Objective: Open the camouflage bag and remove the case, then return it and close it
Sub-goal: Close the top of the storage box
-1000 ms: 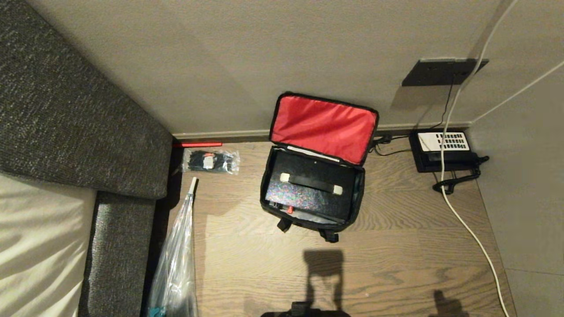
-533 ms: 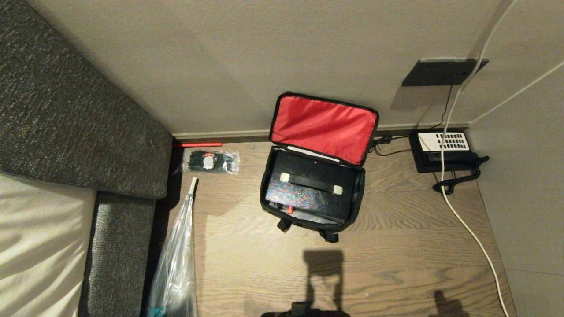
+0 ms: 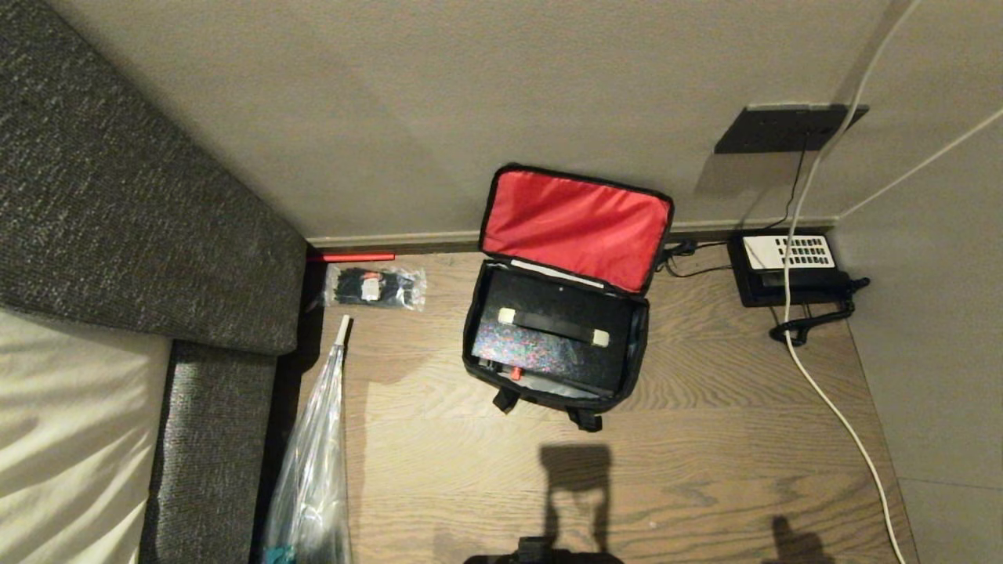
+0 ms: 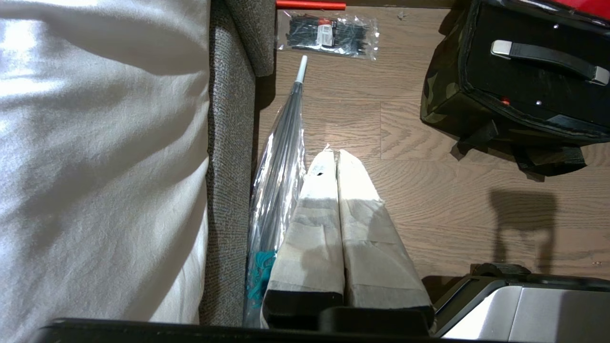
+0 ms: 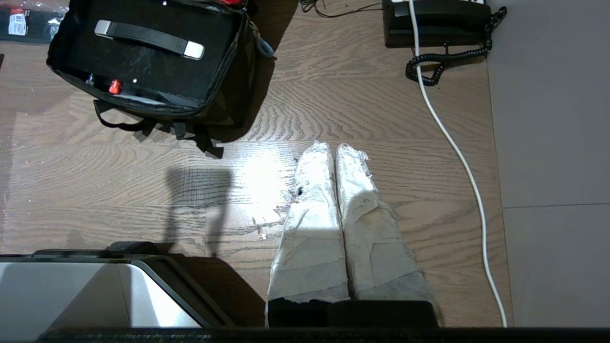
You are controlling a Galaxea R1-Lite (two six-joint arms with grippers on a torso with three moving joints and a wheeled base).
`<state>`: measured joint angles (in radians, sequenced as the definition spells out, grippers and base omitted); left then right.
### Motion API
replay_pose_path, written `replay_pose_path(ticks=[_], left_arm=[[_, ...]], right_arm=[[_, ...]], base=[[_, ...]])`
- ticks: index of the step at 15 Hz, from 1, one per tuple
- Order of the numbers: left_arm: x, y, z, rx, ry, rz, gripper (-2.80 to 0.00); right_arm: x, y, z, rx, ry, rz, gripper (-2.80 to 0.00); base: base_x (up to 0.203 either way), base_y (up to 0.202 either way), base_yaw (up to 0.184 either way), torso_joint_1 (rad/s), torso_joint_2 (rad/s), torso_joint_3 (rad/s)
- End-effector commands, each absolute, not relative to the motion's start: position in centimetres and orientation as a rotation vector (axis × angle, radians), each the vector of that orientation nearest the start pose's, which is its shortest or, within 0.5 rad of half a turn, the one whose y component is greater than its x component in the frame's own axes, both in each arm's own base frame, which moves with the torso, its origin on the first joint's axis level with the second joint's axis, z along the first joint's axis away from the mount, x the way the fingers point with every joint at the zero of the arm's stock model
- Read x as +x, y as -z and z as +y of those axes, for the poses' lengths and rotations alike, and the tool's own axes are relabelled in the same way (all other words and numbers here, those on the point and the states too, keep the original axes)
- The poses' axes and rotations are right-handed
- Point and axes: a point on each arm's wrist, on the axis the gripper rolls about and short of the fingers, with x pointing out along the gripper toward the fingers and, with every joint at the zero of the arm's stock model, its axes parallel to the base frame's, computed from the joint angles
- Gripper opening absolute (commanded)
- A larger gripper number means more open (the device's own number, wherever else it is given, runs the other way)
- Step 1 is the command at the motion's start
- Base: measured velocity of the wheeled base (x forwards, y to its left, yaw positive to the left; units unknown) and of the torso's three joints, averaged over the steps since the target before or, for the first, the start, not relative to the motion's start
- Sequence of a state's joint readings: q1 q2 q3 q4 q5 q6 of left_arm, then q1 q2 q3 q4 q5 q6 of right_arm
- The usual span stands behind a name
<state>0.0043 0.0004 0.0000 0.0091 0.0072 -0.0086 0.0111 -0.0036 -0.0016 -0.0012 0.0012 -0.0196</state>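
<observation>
The camouflage bag stands on the wood floor by the wall, its red-lined lid flipped up against the wall. Inside lies the black case with a black handle and a small red tab at its near edge. In the left wrist view the bag's camouflage side shows, with the case in it. The right wrist view also shows the bag and case. My left gripper hangs shut and empty above bare floor. My right gripper is also shut and empty, well short of the bag.
A grey sofa fills the left. A clear packet of black ties and a clear wrapped umbrella lie beside it. A black desk telephone with a coiled cord sits at the right, and a white cable trails across the floor.
</observation>
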Motion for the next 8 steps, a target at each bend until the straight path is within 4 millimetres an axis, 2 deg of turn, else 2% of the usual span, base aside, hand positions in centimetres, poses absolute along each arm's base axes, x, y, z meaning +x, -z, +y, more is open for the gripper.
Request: replay_pose_path(ticks=[1,8], left_arm=[[-2.26,-7.38,0.01,-0.008,-0.012,0.011,-2.80],[-2.26,-7.42,0.01,-0.014,-0.012,0.008,-2.80]], right_arm=[[-2.33,-7.60,-0.03,-0.020,-0.014,-0.008,-2.80],[-2.33,-7.60,-0.03,-0.020,-0.014,-0.008,-2.80]], base=[[0.000,0.000,0.000,0.000,0.00,0.000],[0.000,0.000,0.000,0.000,0.00,0.000]])
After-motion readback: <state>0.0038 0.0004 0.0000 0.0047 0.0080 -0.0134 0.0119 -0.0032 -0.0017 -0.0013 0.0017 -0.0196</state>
